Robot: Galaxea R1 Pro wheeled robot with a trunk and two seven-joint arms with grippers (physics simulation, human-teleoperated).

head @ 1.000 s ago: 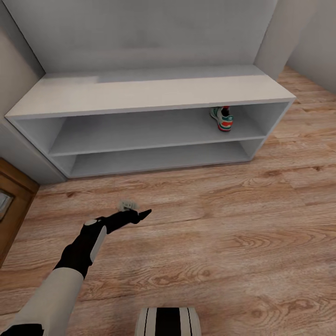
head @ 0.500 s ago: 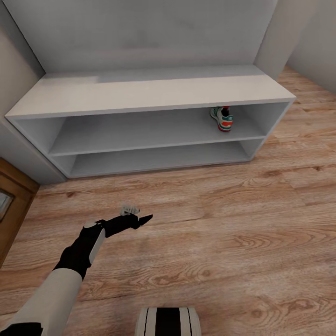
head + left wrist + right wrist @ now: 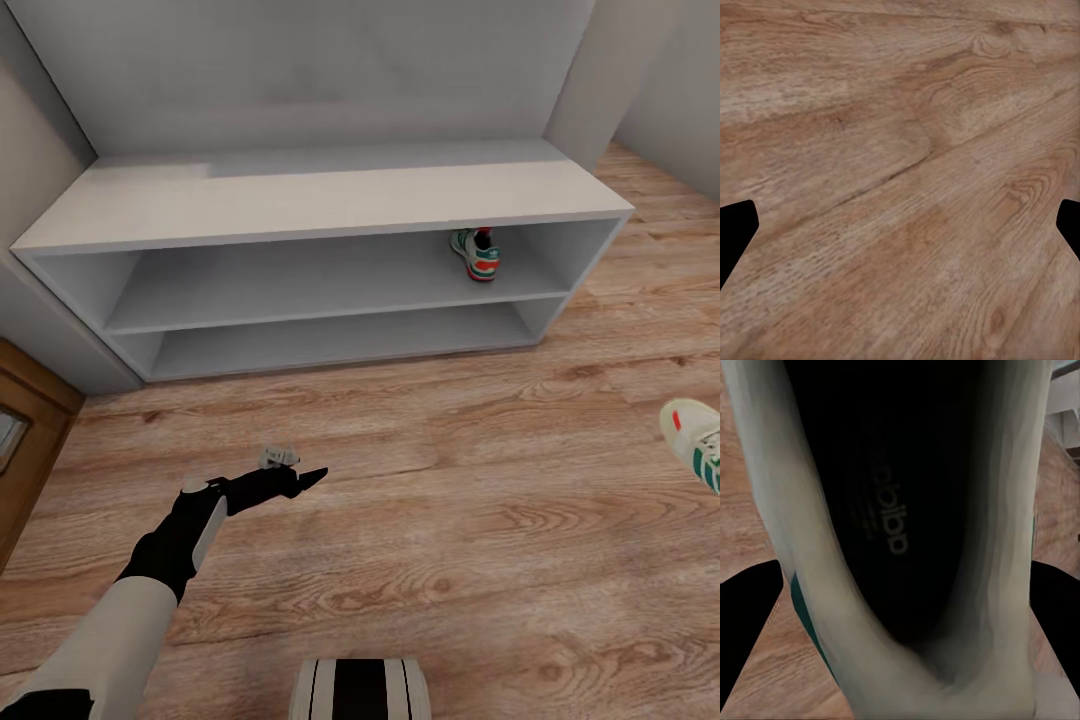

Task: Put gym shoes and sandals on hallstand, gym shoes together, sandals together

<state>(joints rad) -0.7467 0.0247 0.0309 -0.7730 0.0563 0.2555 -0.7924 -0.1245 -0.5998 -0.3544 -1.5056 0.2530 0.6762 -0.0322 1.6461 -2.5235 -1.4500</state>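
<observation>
The pale grey hallstand [image 3: 320, 195] stands against the wall ahead. One gym shoe [image 3: 476, 254] sits at the right end of its upper shelf tier. A second gym shoe [image 3: 697, 442] hangs at the right edge of the head view, above the corridor floor [image 3: 480, 520]. The right wrist view looks into this gym shoe [image 3: 892, 495] and its black insole, with my right gripper [image 3: 900, 611] shut on it. My left gripper [image 3: 303, 476] is held low over the planks, open and empty, and its fingertips [image 3: 735, 232] stand far apart. The sandals are out of view.
A brown wooden door [image 3: 25, 440] stands at the left edge of the head view. The robot's trunk [image 3: 360, 690] shows at the bottom. Grey walls [image 3: 660, 80] flank the hallstand, and its bench top and lower tier are bare.
The second gym shoe has come into the head view at the right edge. My left gripper has sunk slightly toward the floor. The hallstand and the shelved shoe have not moved.
</observation>
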